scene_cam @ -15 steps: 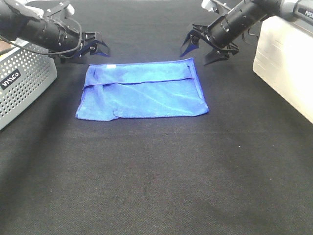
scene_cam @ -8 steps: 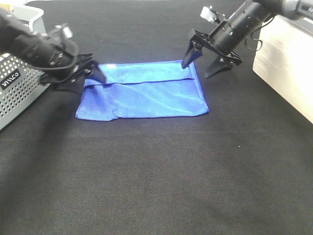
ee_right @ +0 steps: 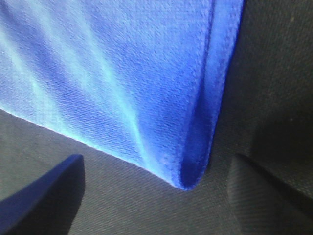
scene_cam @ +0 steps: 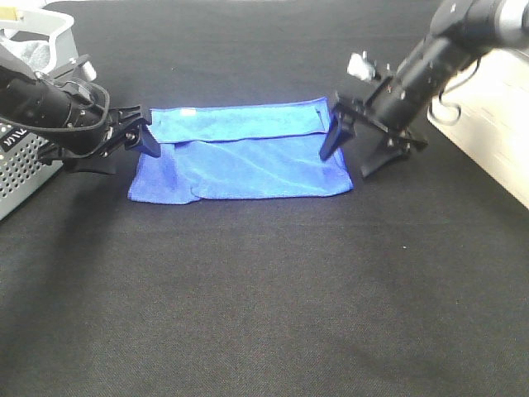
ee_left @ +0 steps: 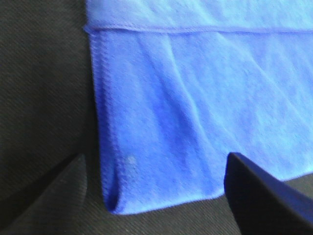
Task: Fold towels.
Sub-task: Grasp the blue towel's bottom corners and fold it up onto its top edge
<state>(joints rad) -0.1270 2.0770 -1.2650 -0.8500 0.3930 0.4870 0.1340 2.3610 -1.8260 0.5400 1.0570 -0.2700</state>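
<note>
Royal-blue microfibre towel (scene_cam: 240,153) lies flat on the black woven tablecloth (scene_cam: 264,314), its far strip lapped over, hems stitched. Left gripper (scene_cam: 124,157) and right gripper (scene_cam: 345,164) — jaws spread, pinching nothing — stand at its short ends. The perforated grey basket (scene_cam: 21,169) is cut off by the frame; wrist views show mostly the towel's hemmed edges.

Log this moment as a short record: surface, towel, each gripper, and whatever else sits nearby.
surface: table covered in black cloth
towel: blue, lying flat, with a band along its far edge folded over
left gripper: open, jaws astride the towel's left edge by the near corner, holding nothing
right gripper: open, jaws astride the towel's right edge by the near corner, holding nothing
nearby: grey perforated basket at the left, white box at the right, both clear of the towel
</note>
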